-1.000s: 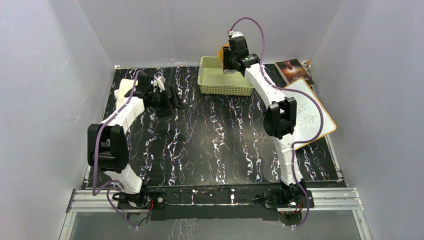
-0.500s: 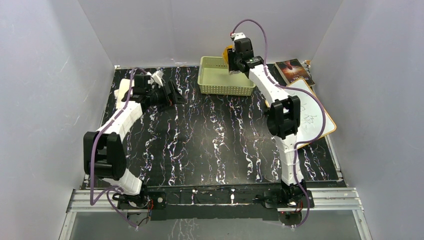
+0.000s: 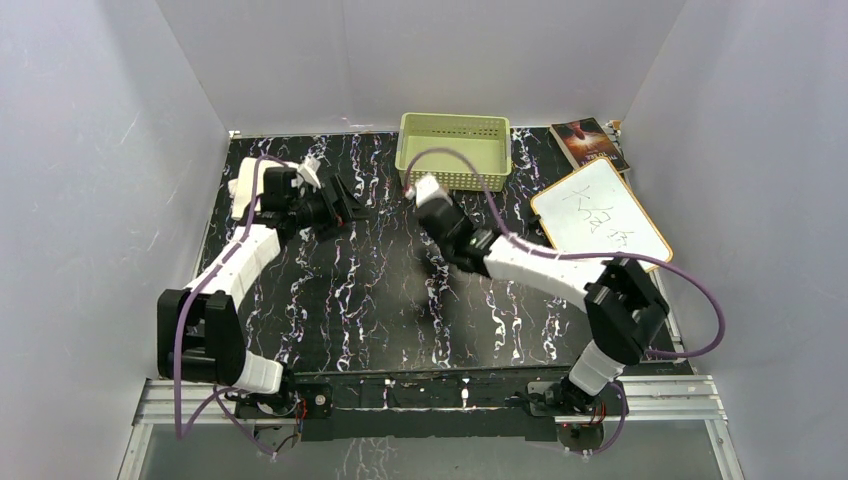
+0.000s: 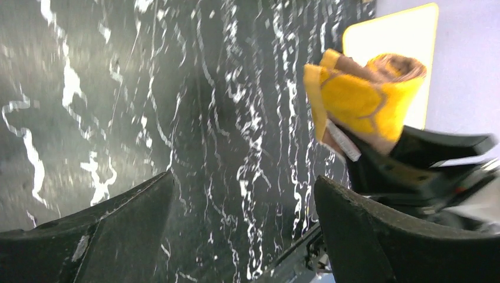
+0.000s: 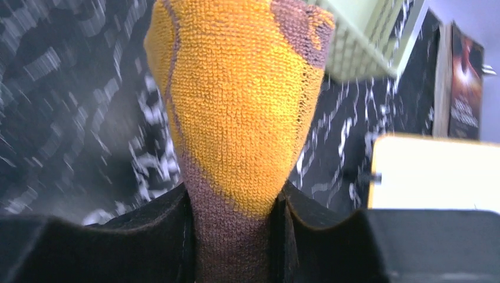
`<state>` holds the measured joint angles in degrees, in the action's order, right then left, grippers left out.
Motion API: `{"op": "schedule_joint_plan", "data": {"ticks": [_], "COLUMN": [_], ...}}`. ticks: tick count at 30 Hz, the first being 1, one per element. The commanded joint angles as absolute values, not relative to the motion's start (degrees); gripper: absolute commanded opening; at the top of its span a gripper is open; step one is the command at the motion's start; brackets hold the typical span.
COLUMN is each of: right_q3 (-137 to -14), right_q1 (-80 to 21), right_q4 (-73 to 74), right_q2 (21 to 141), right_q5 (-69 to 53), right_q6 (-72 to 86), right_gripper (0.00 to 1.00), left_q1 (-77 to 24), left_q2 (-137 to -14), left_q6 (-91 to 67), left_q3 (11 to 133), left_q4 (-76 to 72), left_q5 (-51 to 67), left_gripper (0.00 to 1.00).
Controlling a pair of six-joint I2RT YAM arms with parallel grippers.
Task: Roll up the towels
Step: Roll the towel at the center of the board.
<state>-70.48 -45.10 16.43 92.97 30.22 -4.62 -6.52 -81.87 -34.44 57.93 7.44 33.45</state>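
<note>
The mustard-yellow and brown towel (image 5: 236, 112) is bunched into a wad, and my right gripper (image 5: 236, 227) is shut on its brown end. From the left wrist view the same towel (image 4: 365, 94) hangs above the black marbled table with the right gripper (image 4: 357, 150) clamped on it. In the top view the right gripper (image 3: 440, 225) is over the table's middle and hides the towel. My left gripper (image 4: 244, 200) is open and empty, sitting at the far left (image 3: 335, 205). The cream-white towel (image 3: 241, 188) lies behind the left arm, mostly hidden.
A pale green basket (image 3: 455, 150) stands at the back centre. The white board with an orange rim (image 3: 600, 215) lies at the right, with a dark book (image 3: 590, 142) behind it. White walls close in the table on three sides.
My right arm has swung from above the basket down to the table's middle, still holding the yellow towel. The left gripper rose slightly, staying open.
</note>
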Motion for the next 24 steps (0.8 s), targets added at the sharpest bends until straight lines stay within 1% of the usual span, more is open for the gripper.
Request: {"op": "schedule_joint_plan", "data": {"ticks": [1,4,8,10,15,21,22,24], "right_q3": [-61.6,-59.0,-57.5,-56.9,-56.4,-58.4,-59.3,-59.8], "right_q1": [-50.9,-55.3,-59.0,-59.8,-59.9,-59.9,-60.0,-59.9], "right_q4": [14.3,19.0,23.9,25.3,26.1,23.9,24.9,23.7], "right_q2": [92.9,94.4,95.0,95.6,101.1,106.8,107.5,107.2], "right_q5": [55.0,64.7,70.7,71.8,67.3,54.8,54.2,51.1], "right_q6": [-1.5,5.5,13.2,16.3,21.2,21.7,22.5,22.1], "right_gripper": [0.36,0.36,0.37,0.39,0.41,0.41,0.42,0.42], "left_q1": [-6.4,-6.5,-6.5,-6.5,-6.5,-6.5,-6.5,-6.5], "left_q2": [-77.8,-76.1,-75.2,-75.1,-76.1,-77.1,-77.3,-77.5], "left_q6": [-37.6,-38.4,-37.8,-37.4,-36.8,-35.0,-34.9,-34.9], "left_q3": [52.8,50.0,48.9,48.7,47.7,47.4,47.2,46.9], "left_q4": [9.3,9.3,10.8,11.6,12.0,14.8,15.0,15.3], "left_q5": [33.7,33.9,33.3,33.1,33.3,32.1,32.1,32.0], "left_gripper": [0.86,0.86,0.86,0.86,0.86,0.87,0.87,0.87]}}
